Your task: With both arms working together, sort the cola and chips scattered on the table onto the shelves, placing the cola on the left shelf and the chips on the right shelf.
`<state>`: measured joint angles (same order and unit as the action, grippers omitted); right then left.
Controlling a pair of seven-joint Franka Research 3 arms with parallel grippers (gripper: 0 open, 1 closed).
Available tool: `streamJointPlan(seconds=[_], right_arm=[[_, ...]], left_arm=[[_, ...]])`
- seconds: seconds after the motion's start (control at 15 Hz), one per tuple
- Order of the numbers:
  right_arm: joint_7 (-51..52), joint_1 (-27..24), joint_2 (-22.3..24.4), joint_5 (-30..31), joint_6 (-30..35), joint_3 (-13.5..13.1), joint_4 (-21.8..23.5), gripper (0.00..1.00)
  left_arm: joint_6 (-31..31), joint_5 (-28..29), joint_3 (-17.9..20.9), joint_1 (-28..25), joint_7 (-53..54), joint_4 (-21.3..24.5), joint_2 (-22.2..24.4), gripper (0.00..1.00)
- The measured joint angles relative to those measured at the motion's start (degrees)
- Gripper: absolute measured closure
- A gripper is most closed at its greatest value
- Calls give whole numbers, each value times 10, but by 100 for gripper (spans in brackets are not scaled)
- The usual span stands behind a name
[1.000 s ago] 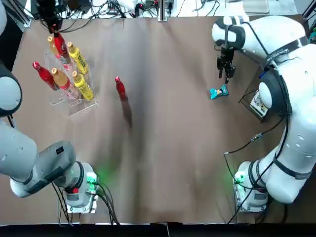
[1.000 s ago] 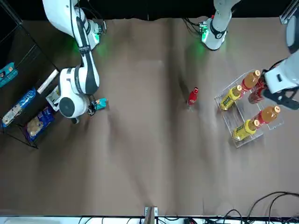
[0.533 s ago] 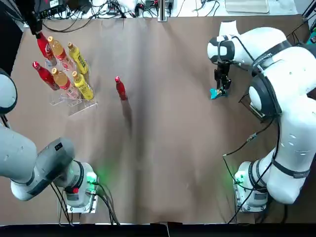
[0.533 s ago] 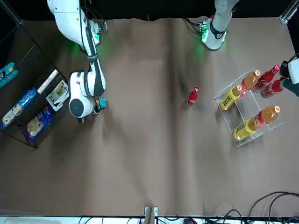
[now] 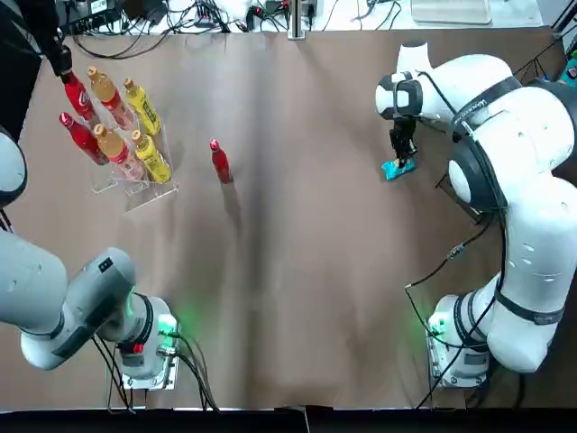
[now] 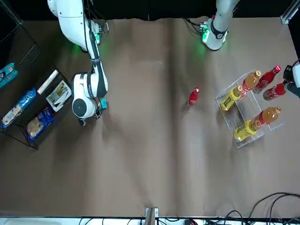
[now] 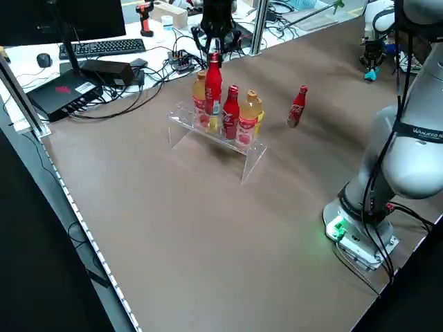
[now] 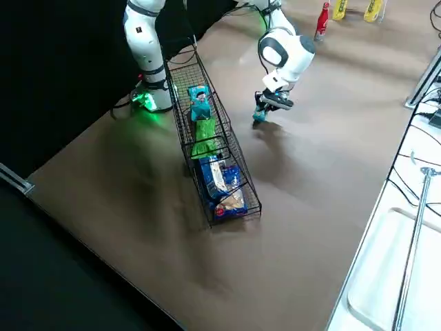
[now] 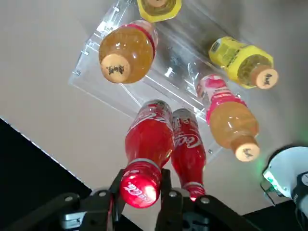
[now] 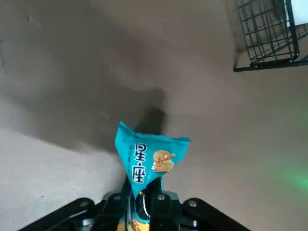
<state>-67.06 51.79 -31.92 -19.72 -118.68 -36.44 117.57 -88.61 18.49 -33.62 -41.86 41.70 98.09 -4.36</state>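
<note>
Red colas (image 5: 221,161)—three; teal packets (image 8: 200,103)—two.

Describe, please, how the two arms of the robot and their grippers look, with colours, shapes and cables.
Both arms are white with grey parts, rounded and jointed, with dark bands at some joints. Black cables run along the right arm. Each base glows green. The left gripper and right gripper are black, each with two slim fingers and small metal screws.

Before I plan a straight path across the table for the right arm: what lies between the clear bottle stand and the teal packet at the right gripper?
A red cola bottle, nearer the clear stand, seen from above.
</note>
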Motion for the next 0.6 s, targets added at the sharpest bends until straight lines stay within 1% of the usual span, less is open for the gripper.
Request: streamJointPlan(seconds=[0.07,0.13,0.2,0.33,0.4,0.47,0.6], right_arm=[[0,0,0,0,0,0,-2,84],[0,-1,0,-1,-2,-2,-16,84],[0,-1,0,0,2,-7,-30,84],[6,-1,1,14,38,-31,-74,84],[21,-1,2,33,75,-48,-106,84],[42,-1,4,49,131,-68,-149,84],[98,-4,10,62,265,-115,-241,84]], left_arm=[[-13,0,0,-5,0,11,0,69],[-33,1,0,-13,0,28,0,69],[-41,1,0,-16,0,36,0,69],[-58,2,1,-24,0,51,0,69],[-68,2,1,-29,0,59,0,69],[-77,2,0,-33,0,66,0,69],[-90,3,1,-40,0,76,1,69]])
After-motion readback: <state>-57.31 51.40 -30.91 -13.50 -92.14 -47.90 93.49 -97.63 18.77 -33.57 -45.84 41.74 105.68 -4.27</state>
